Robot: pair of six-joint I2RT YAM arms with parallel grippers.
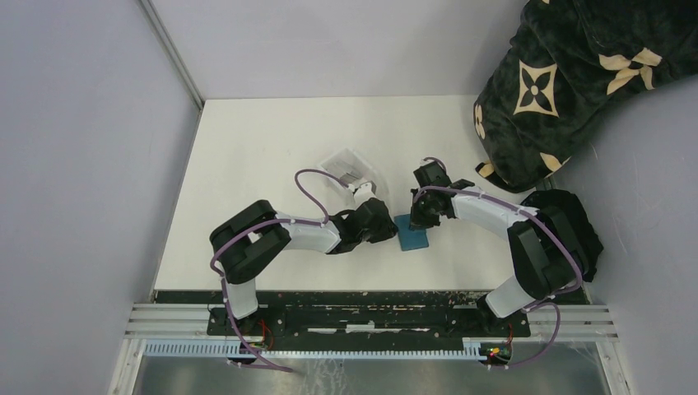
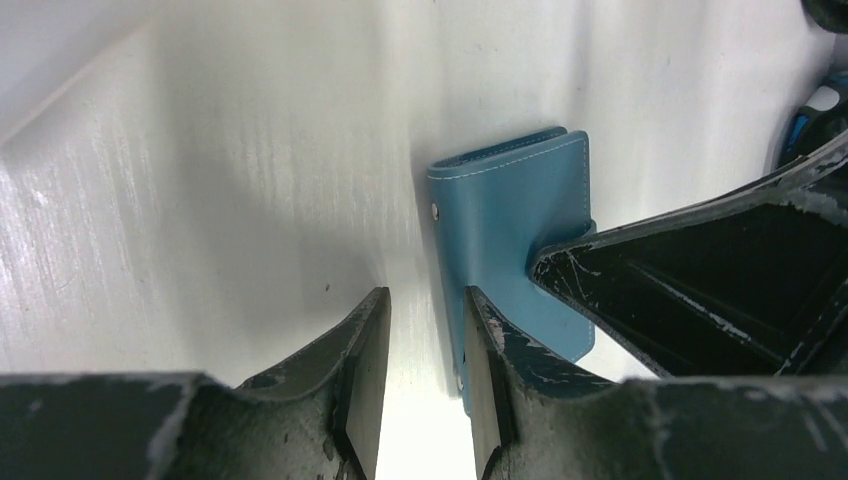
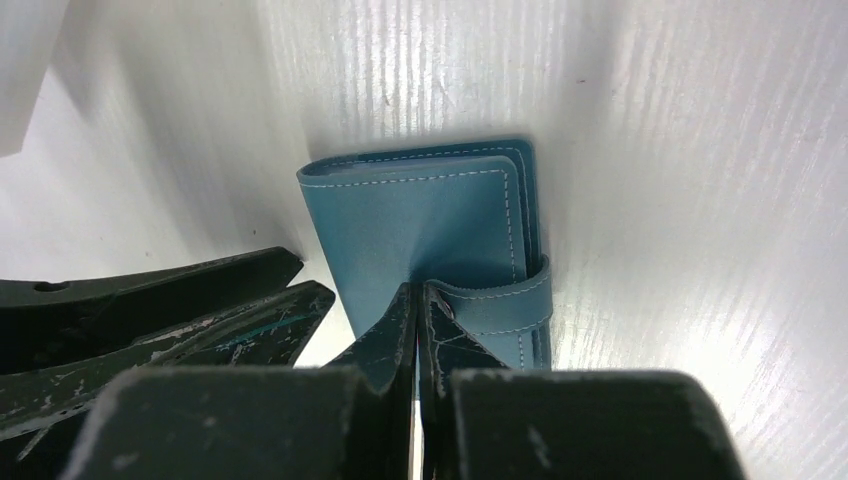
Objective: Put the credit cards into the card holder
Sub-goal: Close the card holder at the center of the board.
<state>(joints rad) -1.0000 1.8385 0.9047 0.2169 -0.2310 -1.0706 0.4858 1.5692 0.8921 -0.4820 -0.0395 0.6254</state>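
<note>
One teal, white-stitched card holder

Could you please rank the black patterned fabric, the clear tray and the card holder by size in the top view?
1. Black patterned fabric
2. Clear tray
3. Card holder, partly hidden

A white bench, streaked with soft glare, sits boxed in by plain pale grey walls, with a dark blanket patterned in cream flowers heaped at its far right corner and a metal rail along the near edge.
</note>
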